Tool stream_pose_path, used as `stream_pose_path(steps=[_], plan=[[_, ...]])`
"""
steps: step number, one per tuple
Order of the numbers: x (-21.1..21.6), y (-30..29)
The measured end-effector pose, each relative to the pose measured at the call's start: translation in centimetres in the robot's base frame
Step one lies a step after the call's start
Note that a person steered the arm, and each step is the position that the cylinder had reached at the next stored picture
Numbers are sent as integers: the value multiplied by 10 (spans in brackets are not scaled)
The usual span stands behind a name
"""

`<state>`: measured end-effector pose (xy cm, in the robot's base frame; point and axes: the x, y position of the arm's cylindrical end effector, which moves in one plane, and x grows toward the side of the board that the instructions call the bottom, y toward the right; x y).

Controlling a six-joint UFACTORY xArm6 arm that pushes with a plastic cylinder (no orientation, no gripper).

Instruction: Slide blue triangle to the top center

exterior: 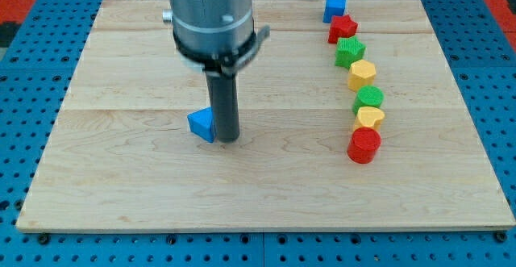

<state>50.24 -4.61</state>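
The blue triangle point(201, 124) lies on the wooden board point(121, 186), a little left of the board's middle. My tip point(227, 139) rests on the board right against the triangle's right side, touching or nearly touching it. The rod rises from there to the grey arm body at the view's top.
A curved column of blocks stands at the right: a blue cube point(334, 8) at the top, then a red star-like block point(342, 29), a green star point(349, 52), a yellow block point(362, 74), a green block point(368, 99), a yellow block point(370, 117) and a red cylinder point(364, 145).
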Motion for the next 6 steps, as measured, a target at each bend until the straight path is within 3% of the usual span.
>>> stream_pose_path(steps=[1,3,4,5,6], plan=[[-13,-61],[-148,-42],[-181,-35],[-165,-52],[-187,-96]])
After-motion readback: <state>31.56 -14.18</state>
